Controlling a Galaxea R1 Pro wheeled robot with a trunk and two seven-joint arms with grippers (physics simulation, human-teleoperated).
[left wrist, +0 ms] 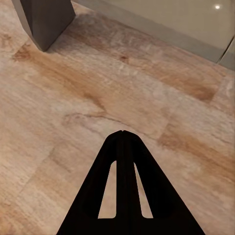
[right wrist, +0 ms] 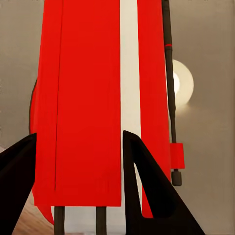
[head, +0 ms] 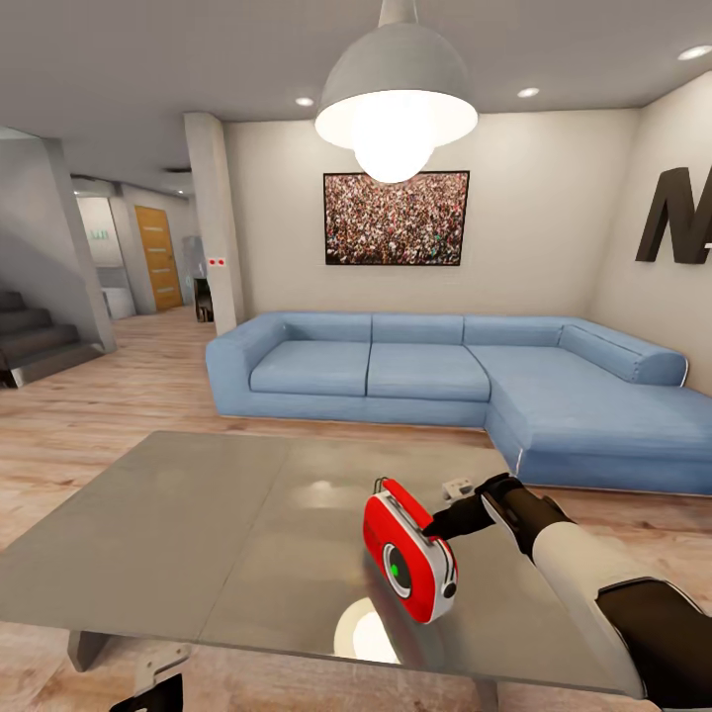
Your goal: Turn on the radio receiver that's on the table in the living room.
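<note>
I'm parked in the living room, blue L sofa (head: 465, 381) ahead against the beige wall, pendant lamp (head: 396, 104) overhead. The table (head: 198, 534) sits right in front of me, glossy grey top throwing back the lamp glare.

The radio receiver (head: 407, 549) stands on edge on the table's near right part, tilted, dial face toward me w/ a green spot lit at its centre; I can't tell if that means it's on. Right arm reaches in from the right, right gripper (right wrist: 78, 181) at the radio's back side. In the wrist cam the fingers (right wrist: 147, 186) are spread, one each side of the radio's red carry handle, apparently against it, but I can't be sure they're squeezing.

Left gripper (left wrist: 123, 133) hangs low by the table edge, fingers pressed together, pointed at the wood floor (left wrist: 58, 107) near a table leg (left wrist: 46, 19).

Handling guess: small rigid plastic box, prob light, smooth shell on a slick top, so it'll skate or tip if nudged. I'd brace it across the narrow body, not by the wide red handle or the slim aerial (right wrist: 169, 93), which looks bendable.
</note>
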